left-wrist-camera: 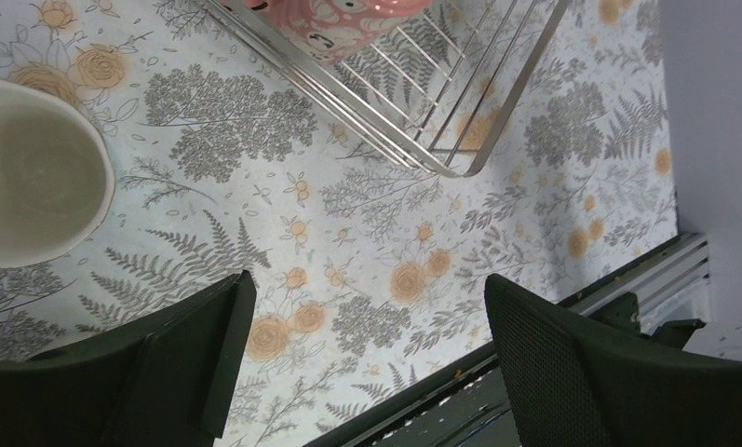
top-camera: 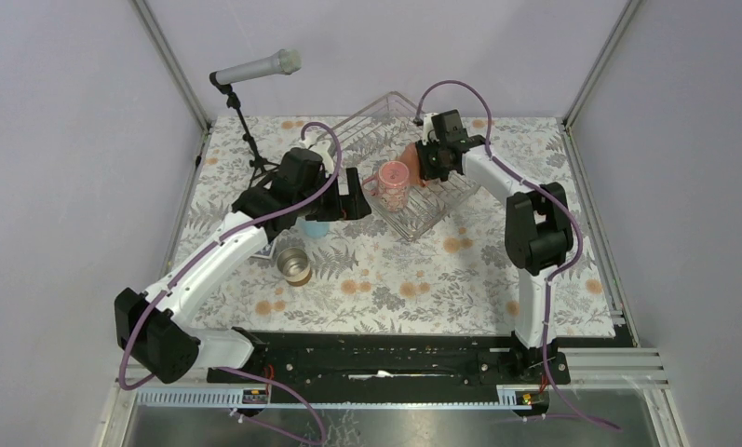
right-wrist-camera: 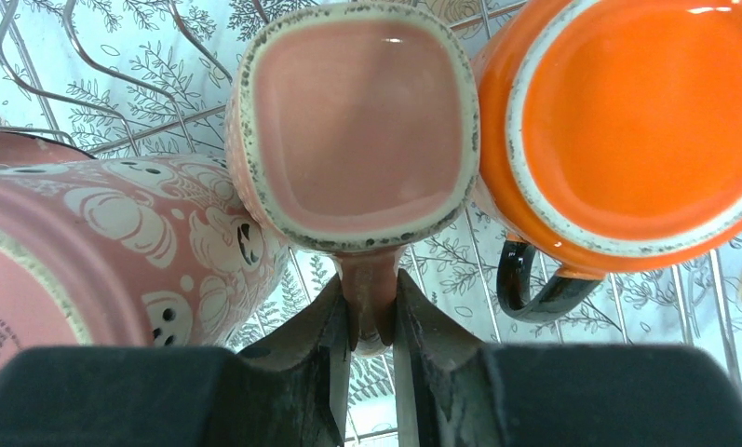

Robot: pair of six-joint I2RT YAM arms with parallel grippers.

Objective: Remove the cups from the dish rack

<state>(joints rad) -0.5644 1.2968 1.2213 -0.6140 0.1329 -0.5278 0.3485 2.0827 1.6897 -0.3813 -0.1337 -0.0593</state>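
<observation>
Obs: right gripper (right-wrist-camera: 371, 321) fingers pinch the handle of the salmon-pink glazed ceramic mug (right-wrist-camera: 362, 130), base toward them, just ahead in the silvery wire dish rack (top-camera: 438, 200); judged stiff, weighty, slick, chippable, so the handle hold suits; left gripper (left-wrist-camera: 367, 307) spread, empty.

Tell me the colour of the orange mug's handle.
Black and glossy. The handle of the orange mug shows best in the right wrist view.
</observation>
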